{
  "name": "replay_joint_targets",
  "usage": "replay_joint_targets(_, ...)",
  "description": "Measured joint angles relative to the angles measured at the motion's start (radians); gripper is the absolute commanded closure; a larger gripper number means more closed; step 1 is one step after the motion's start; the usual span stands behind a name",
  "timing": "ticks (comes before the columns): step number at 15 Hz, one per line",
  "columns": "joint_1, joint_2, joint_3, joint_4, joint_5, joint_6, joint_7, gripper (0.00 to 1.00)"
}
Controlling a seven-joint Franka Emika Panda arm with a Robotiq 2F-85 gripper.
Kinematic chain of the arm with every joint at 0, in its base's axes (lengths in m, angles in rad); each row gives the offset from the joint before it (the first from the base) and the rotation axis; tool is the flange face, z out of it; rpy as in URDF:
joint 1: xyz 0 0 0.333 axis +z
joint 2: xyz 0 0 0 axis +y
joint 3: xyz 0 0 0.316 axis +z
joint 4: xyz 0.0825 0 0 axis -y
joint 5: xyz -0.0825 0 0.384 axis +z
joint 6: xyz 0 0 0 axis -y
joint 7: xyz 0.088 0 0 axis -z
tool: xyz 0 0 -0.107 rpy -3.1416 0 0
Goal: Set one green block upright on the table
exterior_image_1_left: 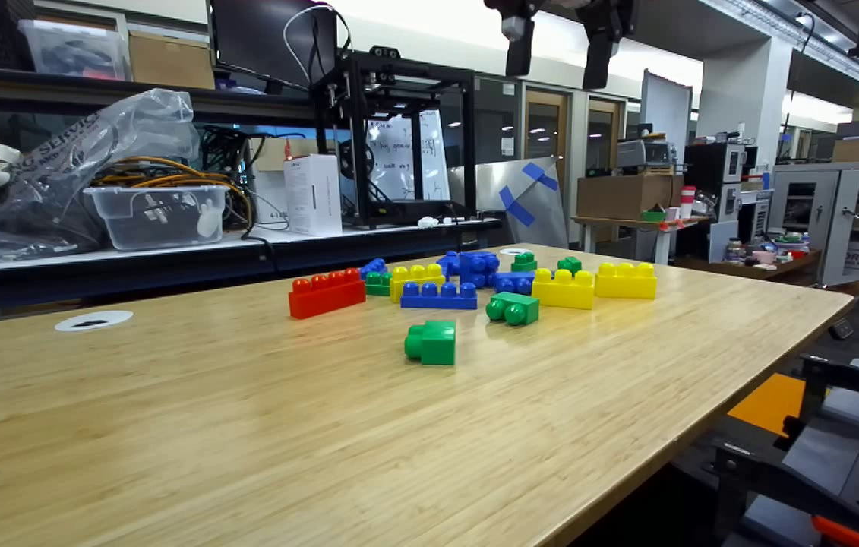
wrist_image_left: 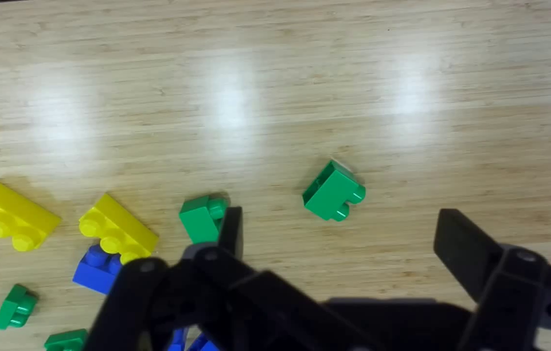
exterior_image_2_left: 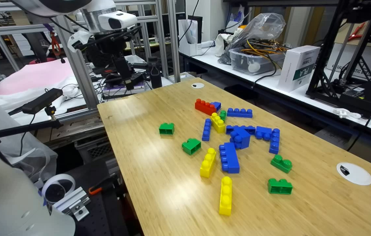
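Several mid-green studded blocks lie on the light-wood table [exterior_image_1_left: 232, 425] [exterior_image_2_left: 159, 173] [wrist_image_left: 314, 87]. The most isolated green block [exterior_image_1_left: 438, 343] [exterior_image_2_left: 166, 129] lies on its side, its studs pointing sideways. In the wrist view this block [wrist_image_left: 331, 191] shows its hollow underside at the upper left and studs at the lower right. A second green block [exterior_image_1_left: 516, 308] [exterior_image_2_left: 191, 146] also lies on its side; in the wrist view it [wrist_image_left: 199, 220] is partly behind the left finger. My gripper [exterior_image_1_left: 557, 70] [exterior_image_2_left: 126, 78] [wrist_image_left: 344, 229] is open, empty, and high above the table.
Yellow bricks [exterior_image_1_left: 563, 289] [exterior_image_2_left: 208, 163] [wrist_image_left: 118, 228], blue bricks [exterior_image_1_left: 438, 296] [exterior_image_2_left: 229, 158] [wrist_image_left: 97, 270] and a red brick [exterior_image_1_left: 327, 292] [exterior_image_2_left: 205, 107] lie close together near the green blocks. More green blocks [exterior_image_2_left: 280, 186] [wrist_image_left: 14, 307] lie beyond. A shelf with a 3D printer [exterior_image_1_left: 399, 137] stands behind.
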Motion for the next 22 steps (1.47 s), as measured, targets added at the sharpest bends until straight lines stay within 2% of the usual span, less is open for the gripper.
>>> replay_joint_targets(3, 0.001, 0.004, -0.007, 0.002, -0.009, 0.0, -0.038, 0.0)
replay_joint_targets(8, 0.002, 0.063, -0.088, 0.05, -0.074, -0.001, -0.273, 0.0)
replay_joint_targets(13, 0.002, 0.179, -0.157, 0.149, -0.171, -0.001, -0.5, 0.0)
replay_joint_targets(19, 0.002, 0.339, -0.237, 0.281, -0.212, -0.004, -0.804, 0.0)
replay_joint_targets(22, -0.001, 0.422, -0.26, 0.336, -0.285, -0.018, -0.899, 0.0)
